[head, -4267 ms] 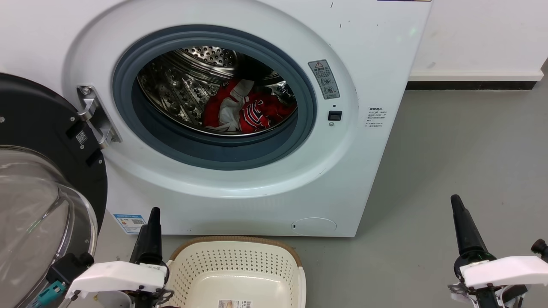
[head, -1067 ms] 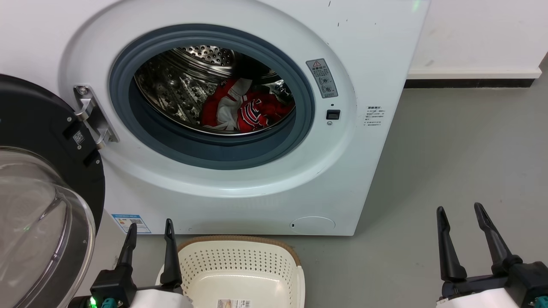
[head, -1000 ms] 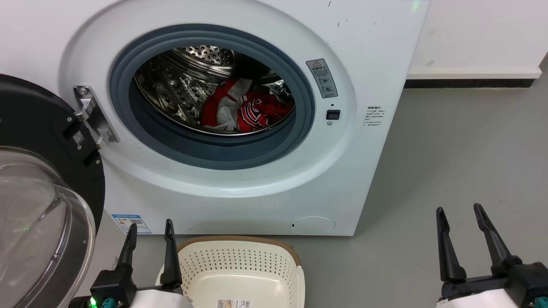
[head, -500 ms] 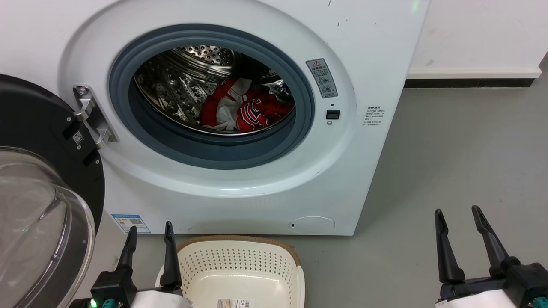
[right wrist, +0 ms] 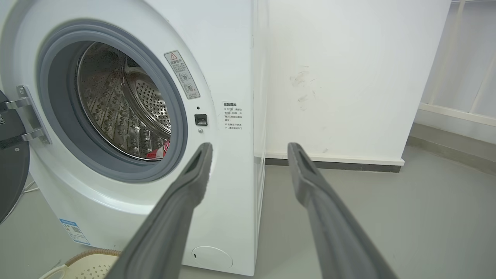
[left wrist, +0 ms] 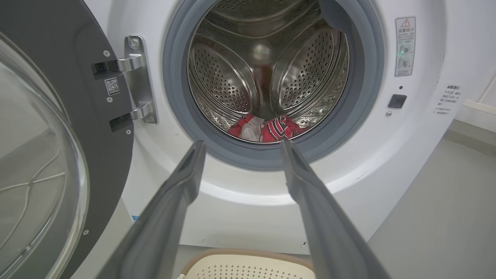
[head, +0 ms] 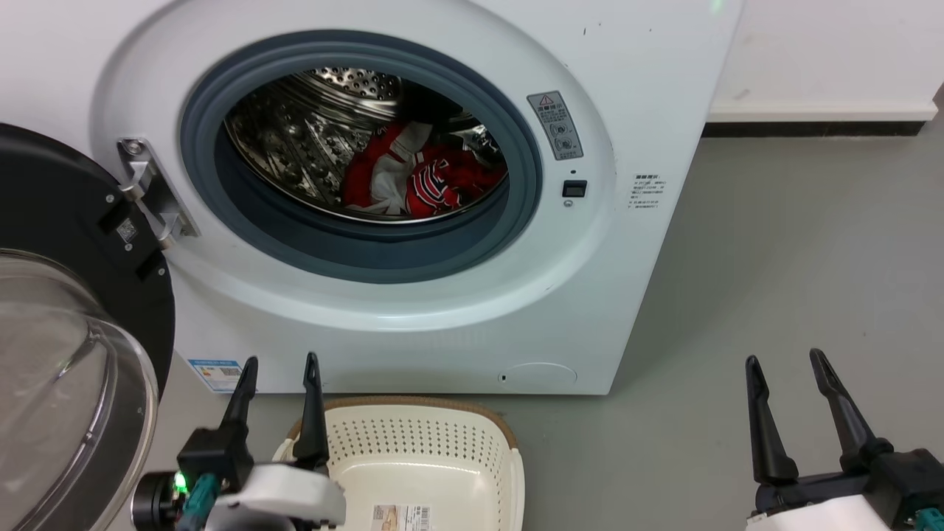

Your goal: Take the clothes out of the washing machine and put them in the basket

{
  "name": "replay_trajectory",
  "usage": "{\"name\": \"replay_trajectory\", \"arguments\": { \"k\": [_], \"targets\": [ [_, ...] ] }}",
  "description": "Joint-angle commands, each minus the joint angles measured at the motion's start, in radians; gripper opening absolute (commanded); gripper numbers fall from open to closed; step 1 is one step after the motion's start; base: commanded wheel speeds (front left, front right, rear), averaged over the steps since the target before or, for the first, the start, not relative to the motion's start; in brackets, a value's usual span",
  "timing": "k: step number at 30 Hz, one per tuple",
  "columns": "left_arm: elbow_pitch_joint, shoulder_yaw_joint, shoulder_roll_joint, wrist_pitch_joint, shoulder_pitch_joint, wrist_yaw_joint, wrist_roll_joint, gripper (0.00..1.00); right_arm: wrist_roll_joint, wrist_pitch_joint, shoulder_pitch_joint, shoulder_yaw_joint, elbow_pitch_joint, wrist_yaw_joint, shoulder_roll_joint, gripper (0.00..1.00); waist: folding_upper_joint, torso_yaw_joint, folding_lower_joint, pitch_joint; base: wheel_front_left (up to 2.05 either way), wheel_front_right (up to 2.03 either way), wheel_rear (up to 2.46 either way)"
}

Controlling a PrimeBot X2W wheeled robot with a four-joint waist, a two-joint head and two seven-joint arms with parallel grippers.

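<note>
Red clothes [head: 435, 184] lie far inside the washing machine [head: 442, 317], so the left claw [head: 281, 360] and right claw [head: 783, 358] hover spread apart, ready to reach.

Washing machine [head: 590, 295] with door [head: 66, 221] swung open at left; red-and-white clothes [head: 420, 184] lie in the drum [head: 295, 147]. Basket [head: 413, 403] stands before it. Left gripper [head: 281, 359], fingers parted, beside the basket; right gripper [head: 783, 356], fingers parted, over the grey floor [head: 774, 243].

Grey floor [head: 774, 243], white wall [head: 826, 51], dark baseboard [head: 811, 129] between them.
</note>
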Motion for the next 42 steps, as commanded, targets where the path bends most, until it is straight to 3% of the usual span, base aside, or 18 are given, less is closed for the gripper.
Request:
{"name": "replay_trajectory", "arguments": {
  "k": [1,2,7,20,27,35,42],
  "targets": [
    [0.016,0.0,0.001,-0.003,-0.03,-0.007,0.005,1.0,-0.007,-0.004,-0.016,0.002,-0.005,0.0,-0.003,1.0,0.0,-0.005,0.0,0.013,0.0,0.0,0.0],
    [0.095,0.006,0.001,-0.002,-0.113,-0.037,0.012,1.0,-0.01,-0.004,-0.031,0.009,-0.011,0.0,-0.003,1.0,0.0,-0.021,0.0,0.048,0.0,0.0,0.0],
    [0.251,0.014,0.03,-0.003,-0.297,-0.077,0.035,1.0,-0.017,-0.003,-0.074,0.014,-0.019,0.0,-0.002,1.0,0.0,-0.06,0.0,0.128,0.0,0.0,0.0],
    [0.636,-0.034,0.157,0.0,-0.841,-0.129,0.081,1.0,0.028,-0.003,-0.226,0.024,-0.046,0.0,-0.001,1.0,0.0,-0.175,0.0,0.404,0.0,0.0,0.0],
    [0.787,-0.09,0.221,0.052,-1.109,-0.142,0.091,1.0,0.062,-0.003,-0.301,0.033,-0.058,0.0,-0.001,1.0,0.0,-0.226,0.0,0.532,0.0,0.0,0.0],
    [0.895,-0.229,0.31,0.191,-1.357,-0.144,0.085,1.0,0.113,-0.003,-0.365,0.054,-0.075,0.0,-0.001,1.0,0.0,-0.302,0.0,0.64,0.0,0.0,0.0],
    [0.933,-0.37,0.37,0.439,-1.547,-0.145,-0.11,1.0,0.148,-0.003,-0.387,0.056,-0.091,0.0,0.0,1.0,0.0,-0.333,0.0,0.719,0.0,0.0,0.0]
  ]
}}
